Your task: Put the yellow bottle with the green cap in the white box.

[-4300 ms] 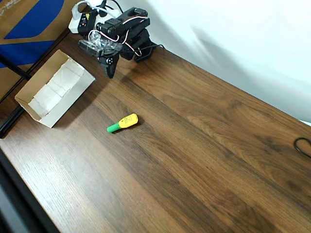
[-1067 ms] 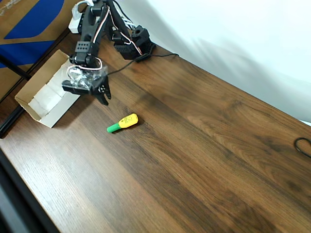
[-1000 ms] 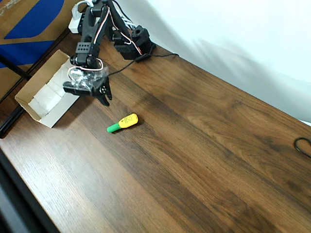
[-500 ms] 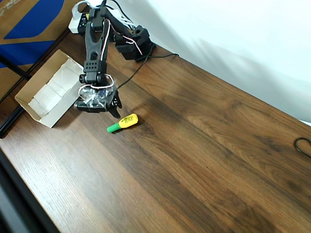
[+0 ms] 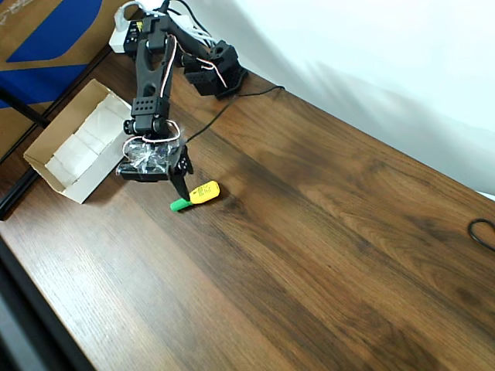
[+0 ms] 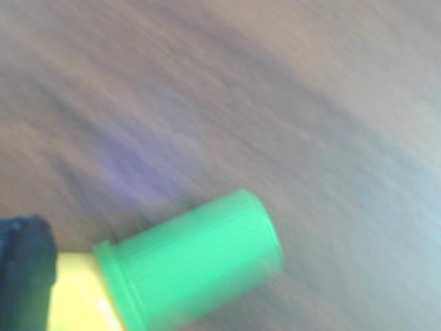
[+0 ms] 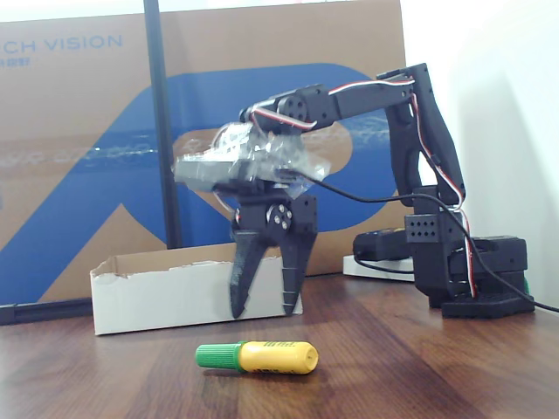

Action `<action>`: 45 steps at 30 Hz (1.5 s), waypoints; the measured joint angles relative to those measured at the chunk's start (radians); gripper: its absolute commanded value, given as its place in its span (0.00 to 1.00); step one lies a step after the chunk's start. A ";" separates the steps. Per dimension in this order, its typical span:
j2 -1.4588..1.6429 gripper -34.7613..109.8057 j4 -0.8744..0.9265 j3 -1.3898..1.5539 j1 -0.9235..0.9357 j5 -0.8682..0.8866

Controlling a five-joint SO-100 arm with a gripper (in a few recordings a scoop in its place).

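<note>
Gripper (image 7: 266,310) hung with its jaws spread just above the bottle (image 7: 258,356), which lay flat on the table (image 5: 325,255) at lower centre of the fixed view, cap pointing left. It looked like the approach step: next it needed to descend and close around the body. Behind, at left, stood the box (image 7: 175,284).

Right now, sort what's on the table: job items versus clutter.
Job:
- yellow bottle with the green cap
- white box
- gripper, open above the bottle

Clutter:
- black cable loop at the table edge
- white power strip
- blue-printed cardboard panel
</note>
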 measured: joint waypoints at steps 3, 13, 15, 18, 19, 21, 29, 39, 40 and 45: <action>-0.074 0.46 0.017 -0.049 0.002 0.018; -0.152 0.46 0.020 -0.083 -0.002 0.037; -0.164 0.45 0.020 -0.087 -0.002 0.037; -0.193 0.45 0.020 -0.092 -0.002 0.051; -0.201 0.45 0.020 -0.094 -0.002 0.054; -0.209 0.45 0.020 -0.094 -0.002 0.055; -0.218 0.35 0.020 -0.094 -0.002 0.043; -0.218 0.24 0.020 -0.092 0.009 0.017; -0.218 0.24 0.020 -0.092 0.015 0.020; -0.213 0.24 0.008 -0.074 0.029 0.023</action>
